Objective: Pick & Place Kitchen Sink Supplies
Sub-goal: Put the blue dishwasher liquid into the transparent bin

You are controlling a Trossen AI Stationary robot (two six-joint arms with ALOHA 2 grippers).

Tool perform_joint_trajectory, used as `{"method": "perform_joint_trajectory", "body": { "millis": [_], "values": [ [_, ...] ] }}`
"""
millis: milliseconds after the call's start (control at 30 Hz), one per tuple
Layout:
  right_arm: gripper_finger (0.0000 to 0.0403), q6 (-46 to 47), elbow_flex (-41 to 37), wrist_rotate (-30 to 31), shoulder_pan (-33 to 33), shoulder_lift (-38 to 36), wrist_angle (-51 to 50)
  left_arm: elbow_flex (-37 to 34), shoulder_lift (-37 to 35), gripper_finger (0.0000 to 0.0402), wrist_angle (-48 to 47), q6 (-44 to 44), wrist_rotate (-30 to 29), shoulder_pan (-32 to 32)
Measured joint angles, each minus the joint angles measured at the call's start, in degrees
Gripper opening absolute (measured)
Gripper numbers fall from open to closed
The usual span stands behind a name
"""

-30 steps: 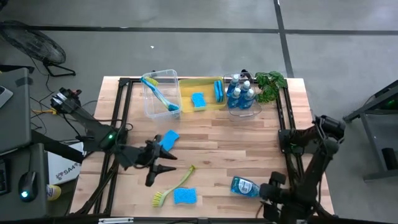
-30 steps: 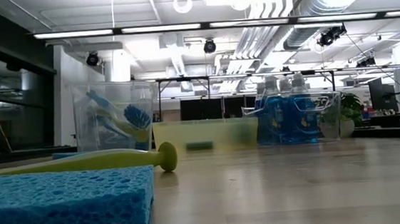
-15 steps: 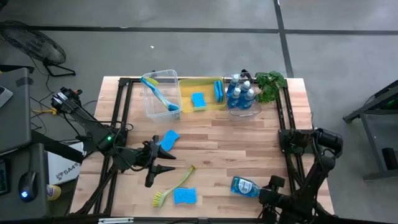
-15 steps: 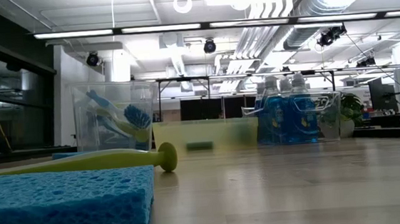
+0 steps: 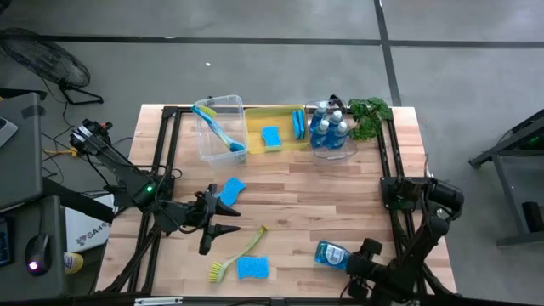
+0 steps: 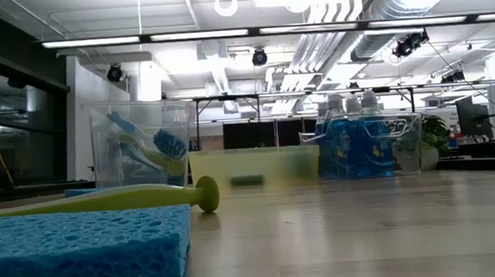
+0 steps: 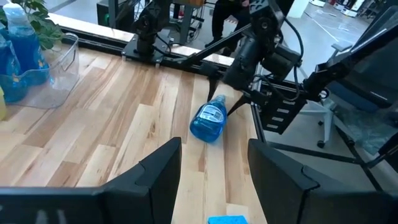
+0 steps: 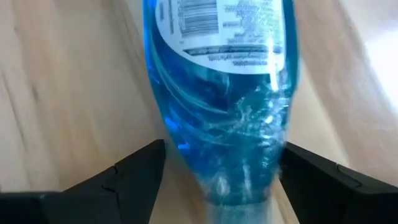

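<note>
Two open fingers of the right gripper (image 8: pixel 214 180) straddle the soap bottle (image 5: pixel 334 254) lying near the table's front right; squeezing mid-body, squarely, should prevent rolling. Left gripper (image 5: pixel 223 219) waits, parted, empty.

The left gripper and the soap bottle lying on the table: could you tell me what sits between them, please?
The dish brush and a blue sponge lie between the left gripper and the lying soap bottle, as the high view shows.

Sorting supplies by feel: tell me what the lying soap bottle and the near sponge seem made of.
Soap bottle: likely clear glossy plastic; blue liquid shows through and the surface glints. Sponge: apparently soft matte foam; its blue face is pitted with open pores.
</note>
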Motion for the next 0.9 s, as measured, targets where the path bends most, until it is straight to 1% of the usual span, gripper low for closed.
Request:
{"method": "perform_joint_trajectory", "body": {
  "millis": [133, 200, 333, 500, 900],
  "values": [
    [0.0289, 0.63, -4.73, -3.02, -0.67, -0.68, 8.91, 0.02, 0.0, 0.0182, 0.0, -0.04, -0.04, 0.0],
    [0.0283, 1.82, -6.04, -2.72, -0.59, -0.97, 10.46, 0.02, 0.0, 0.0182, 0.0, -0.25, -0.04, 0.0],
    [0.0256, 2.5, -5.99, -2.63, -0.64, -2.21, 9.35, 0.02, 0.0, 0.0182, -0.15, -1.14, -0.09, 0.0],
    [0.0214, -0.25, -5.94, -3.95, -0.85, -3.58, 7.14, 0.02, 0.0, 0.0182, -0.42, -1.28, -0.07, 0.0],
    [0.0131, 0.15, -5.91, -5.08, -1.08, -4.07, 8.35, 0.04, 0.0, 0.0182, -0.44, -1.28, -0.07, 0.0]
  ]
}}
